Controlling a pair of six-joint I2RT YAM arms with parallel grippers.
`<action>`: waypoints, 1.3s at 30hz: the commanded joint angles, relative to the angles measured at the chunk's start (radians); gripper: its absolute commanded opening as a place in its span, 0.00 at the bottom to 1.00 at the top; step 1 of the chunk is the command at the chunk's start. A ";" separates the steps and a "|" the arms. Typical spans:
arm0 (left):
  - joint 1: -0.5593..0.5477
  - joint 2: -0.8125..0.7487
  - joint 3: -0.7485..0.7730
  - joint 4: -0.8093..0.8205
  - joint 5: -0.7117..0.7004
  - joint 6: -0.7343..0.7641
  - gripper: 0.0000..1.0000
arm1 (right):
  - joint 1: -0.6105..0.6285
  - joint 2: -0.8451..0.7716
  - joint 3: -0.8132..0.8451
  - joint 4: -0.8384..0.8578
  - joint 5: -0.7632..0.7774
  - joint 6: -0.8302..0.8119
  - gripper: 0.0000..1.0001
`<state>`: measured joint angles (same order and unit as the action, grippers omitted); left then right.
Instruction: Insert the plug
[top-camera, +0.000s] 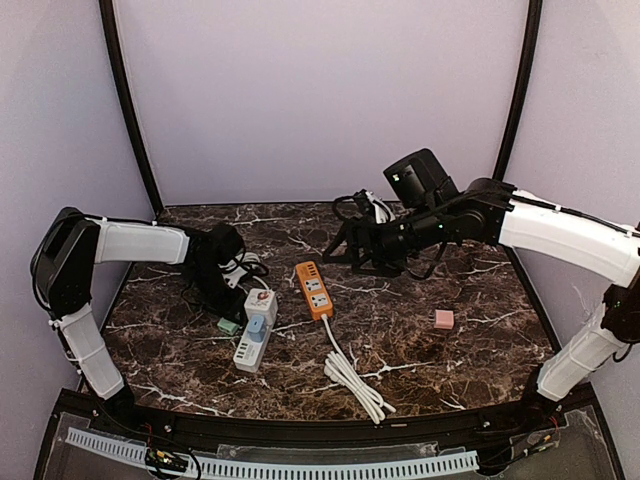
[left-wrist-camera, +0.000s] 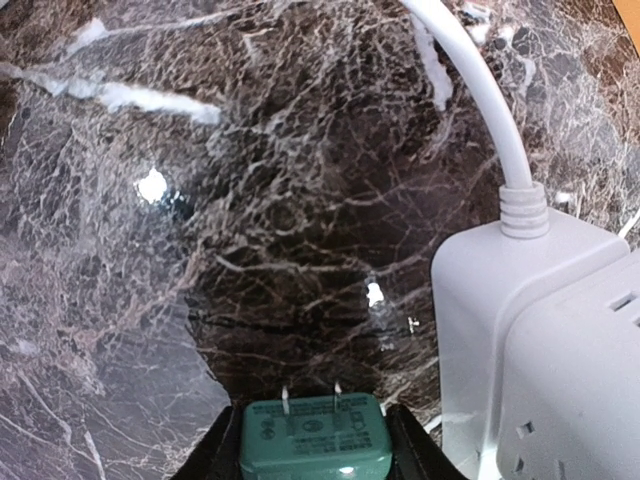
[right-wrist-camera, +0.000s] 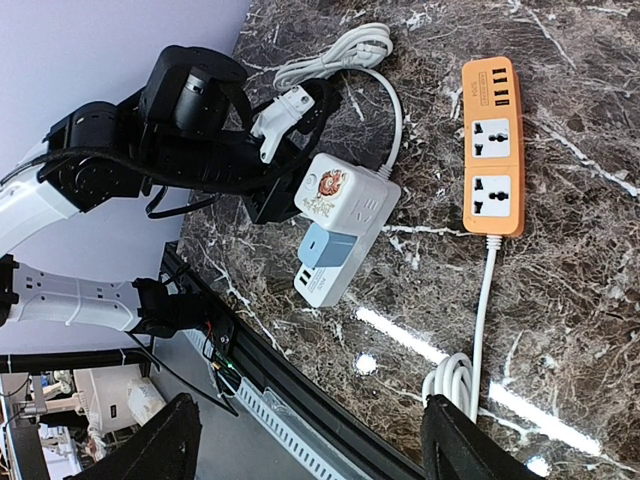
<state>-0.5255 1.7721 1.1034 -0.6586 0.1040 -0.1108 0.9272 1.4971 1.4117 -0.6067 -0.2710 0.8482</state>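
2 left fingers (left-wrist-camera: 218, 460) pinch the green plug (left-wrist-camera: 312, 438) beside the white strip (left-wrist-camera: 540, 340); right fingers (right-wrist-camera: 165, 450) gape empty.

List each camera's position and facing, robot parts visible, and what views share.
Top external: above and behind the bases, looking down on the marble table; both arms, left gripper and right gripper show.
Left wrist: low over the table, facing the white power strip; its fingers hold the green plug.
Right wrist: raised, looking across at the orange power strip and left arm; its open fingers frame the bottom.
Shared: all three see the white power strip.
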 joint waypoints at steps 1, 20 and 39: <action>0.005 0.000 0.020 -0.015 -0.007 -0.012 0.33 | -0.004 0.004 0.000 0.012 -0.003 0.005 0.75; 0.005 -0.290 0.168 -0.179 0.001 -0.225 0.29 | 0.012 0.050 0.100 0.105 0.030 -0.048 0.74; 0.005 -0.423 0.360 -0.090 0.147 -0.688 0.01 | 0.143 0.049 0.145 0.373 0.328 -0.205 0.70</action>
<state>-0.5255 1.3891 1.4353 -0.8017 0.2077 -0.6502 1.0378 1.5471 1.5448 -0.3511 -0.0578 0.7067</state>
